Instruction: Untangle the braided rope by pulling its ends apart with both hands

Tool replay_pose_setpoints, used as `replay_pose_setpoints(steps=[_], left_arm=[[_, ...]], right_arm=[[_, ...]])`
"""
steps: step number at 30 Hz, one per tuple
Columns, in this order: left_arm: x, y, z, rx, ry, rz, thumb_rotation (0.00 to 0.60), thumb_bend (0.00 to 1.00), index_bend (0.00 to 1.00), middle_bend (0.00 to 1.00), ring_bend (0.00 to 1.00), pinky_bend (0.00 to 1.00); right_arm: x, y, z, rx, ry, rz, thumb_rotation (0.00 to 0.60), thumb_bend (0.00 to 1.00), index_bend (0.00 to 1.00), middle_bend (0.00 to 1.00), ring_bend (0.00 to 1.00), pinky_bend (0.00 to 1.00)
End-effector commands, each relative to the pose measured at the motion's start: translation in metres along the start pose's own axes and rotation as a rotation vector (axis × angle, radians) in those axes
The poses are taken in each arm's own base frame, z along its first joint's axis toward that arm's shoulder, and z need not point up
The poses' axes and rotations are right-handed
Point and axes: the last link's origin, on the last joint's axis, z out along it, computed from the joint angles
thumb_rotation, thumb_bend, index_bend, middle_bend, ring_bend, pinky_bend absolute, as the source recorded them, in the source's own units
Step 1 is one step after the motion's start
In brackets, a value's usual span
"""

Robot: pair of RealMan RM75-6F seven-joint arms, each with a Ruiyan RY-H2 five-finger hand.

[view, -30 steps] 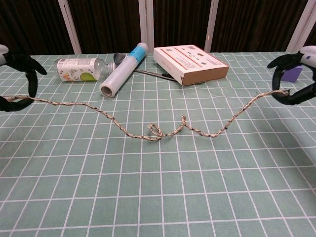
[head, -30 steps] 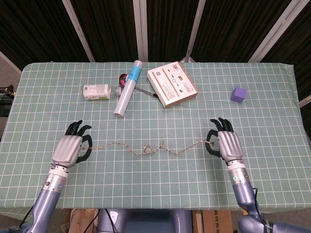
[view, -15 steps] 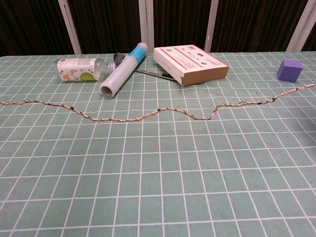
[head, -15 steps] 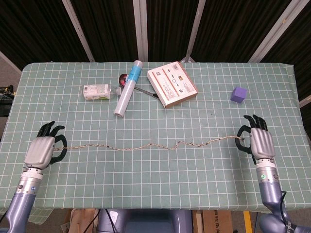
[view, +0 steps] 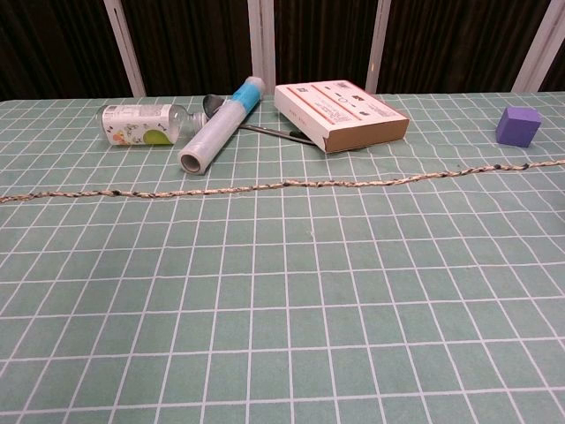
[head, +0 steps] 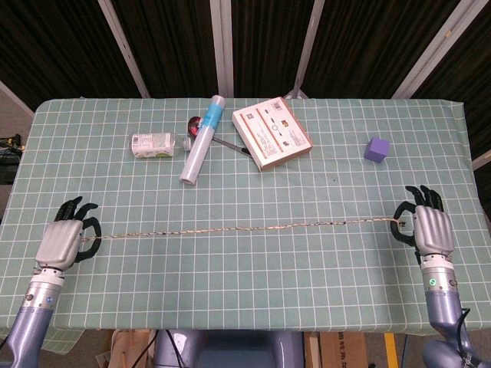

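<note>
The braided rope (head: 245, 228) lies stretched in a nearly straight line across the green checked table, with no loop or knot showing along it. In the chest view the rope (view: 282, 185) runs from the left edge to the right edge. My left hand (head: 65, 239) grips the rope's left end near the table's left side. My right hand (head: 430, 230) pinches the right end near the right side. Both hands lie outside the chest view.
At the back stand a small plastic bottle (head: 155, 145), a white and blue roll (head: 202, 140), a flat box (head: 271, 133) and a dark object with a thin rod (head: 224, 141) between them. A purple cube (head: 376, 149) sits at the back right.
Both hands have moved outward, left hand leftward and right hand rightward. The rope's central loop came undone and its wavy slack pulled out into a straight line.
</note>
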Motion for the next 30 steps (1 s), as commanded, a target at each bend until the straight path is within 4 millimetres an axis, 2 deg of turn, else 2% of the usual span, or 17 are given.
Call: replay_pose_setpoints(steps=[1,11,22,30], left_arm=[[-0.004,0.000,0.002,0.002,-0.007,0.008,0.600,0.55,0.60,0.18,0.00,0.00],[-0.022,0.005,0.013,-0.003,-0.035,0.044,0.600,0.55,0.60,0.18,0.00,0.00],[-0.044,0.022,0.030,-0.032,-0.058,0.112,0.600,0.55,0.60,0.18,0.00,0.00],[-0.051,0.028,0.033,-0.038,-0.077,0.142,0.600,0.52,0.59,0.16,0.00,0.00]], right_arm=[[-0.005,0.007,0.000,-0.019,-0.012,-0.004,0.600,0.46,0.65,0.18,0.00,0.00],[-0.016,0.021,0.002,-0.061,-0.031,-0.022,0.600,0.46,0.65,0.18,0.00,0.00],[-0.030,0.033,0.006,-0.105,-0.067,-0.049,0.600,0.46,0.65,0.18,0.00,0.00],[-0.033,0.038,0.007,-0.120,-0.082,-0.069,0.600,0.46,0.64,0.18,0.00,0.00]])
